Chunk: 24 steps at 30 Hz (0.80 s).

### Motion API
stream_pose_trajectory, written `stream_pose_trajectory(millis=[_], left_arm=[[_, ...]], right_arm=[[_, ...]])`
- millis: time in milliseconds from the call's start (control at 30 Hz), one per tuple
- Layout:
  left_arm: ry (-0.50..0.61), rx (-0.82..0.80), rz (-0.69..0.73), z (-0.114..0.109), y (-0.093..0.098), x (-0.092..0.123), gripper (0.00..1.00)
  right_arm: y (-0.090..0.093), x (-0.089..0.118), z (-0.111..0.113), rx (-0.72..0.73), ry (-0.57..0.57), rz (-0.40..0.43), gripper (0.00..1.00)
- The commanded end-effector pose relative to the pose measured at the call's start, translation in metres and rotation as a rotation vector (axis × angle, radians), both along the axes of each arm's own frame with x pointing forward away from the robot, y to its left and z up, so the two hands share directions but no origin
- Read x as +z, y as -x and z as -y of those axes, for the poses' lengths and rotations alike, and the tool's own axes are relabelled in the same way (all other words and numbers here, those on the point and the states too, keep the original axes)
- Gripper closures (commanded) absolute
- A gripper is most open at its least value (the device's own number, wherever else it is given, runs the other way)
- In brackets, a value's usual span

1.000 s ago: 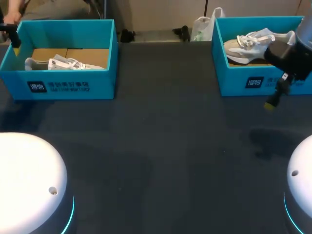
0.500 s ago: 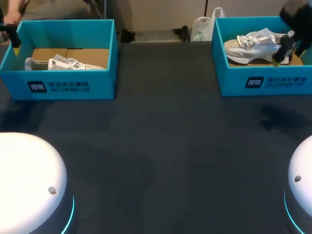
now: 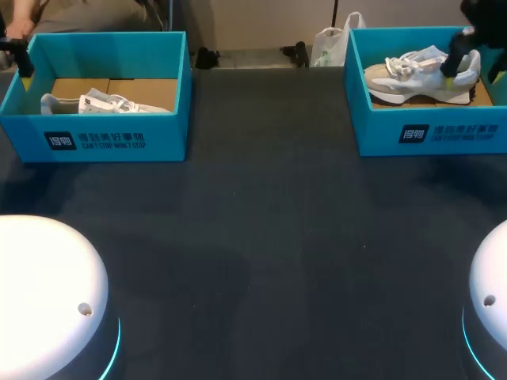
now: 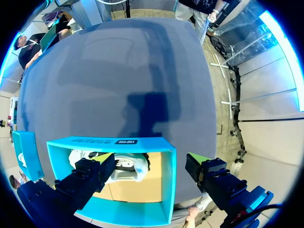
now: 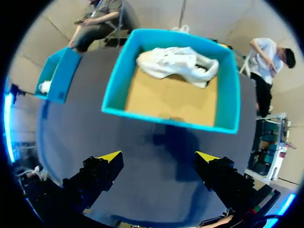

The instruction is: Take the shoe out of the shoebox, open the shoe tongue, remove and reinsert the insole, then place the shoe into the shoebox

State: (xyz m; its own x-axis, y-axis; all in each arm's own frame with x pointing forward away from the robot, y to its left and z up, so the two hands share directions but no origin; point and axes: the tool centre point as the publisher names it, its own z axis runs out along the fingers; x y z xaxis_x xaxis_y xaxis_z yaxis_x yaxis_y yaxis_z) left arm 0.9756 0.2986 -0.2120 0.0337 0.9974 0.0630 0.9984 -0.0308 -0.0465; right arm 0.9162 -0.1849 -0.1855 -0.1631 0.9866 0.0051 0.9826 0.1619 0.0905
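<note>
With the right gripper point(image 5: 159, 157) spread wide and empty above the right shoebox point(image 5: 166, 121), where the white shoe point(image 5: 178, 64) lies toward the far wall, apparently upright, it should lower over the midfoot and pinch the narrow upper, clear of laces and cardboard.

Table point(image 3: 269, 237): dark, matt, finely textured covering.
Shoebox point(image 3: 380, 134), table's far right corner: teal card, matt walls; bare brown cardboard floor.
Shoe point(image 3: 412, 79) inside it: pale cloth upper, cord laces, smooth white sole.
Second shoebox point(image 3: 119, 138), table's far left corner: same matt card.
Robot base point(image 3: 47, 293), table's near left edge: glossy white plastic.
</note>
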Motion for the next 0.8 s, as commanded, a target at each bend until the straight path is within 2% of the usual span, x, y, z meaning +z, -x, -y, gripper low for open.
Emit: stream_pose_trajectory(millis=[33, 200, 300, 767, 800], left_arm=[[-0.002, -0.001, 0.002, 0.0, 0.001, 0.0, 0.0], [-0.002, -0.001, 0.002, 0.0, 0.001, 0.0, 0.0], [-0.002, -0.001, 0.002, 0.0, 0.001, 0.0, 0.0], [-0.002, -0.001, 0.002, 0.0, 0.001, 0.0, 0.0], [-0.002, -0.001, 0.002, 0.0, 0.001, 0.0, 0.0]], right_arm=[[-0.041, 0.004, 0.012, -0.014, 0.079, -0.001, 0.0], [-0.087, -0.001, 0.04, -0.069, 0.106, 0.002, 0.0], [-0.107, -0.009, 0.049, -0.083, 0.101, -0.007, 0.0], [-0.107, -0.009, 0.049, -0.083, 0.101, -0.007, 0.0], [-0.117, -0.007, 0.054, -0.08, 0.126, 0.016, 0.0]])
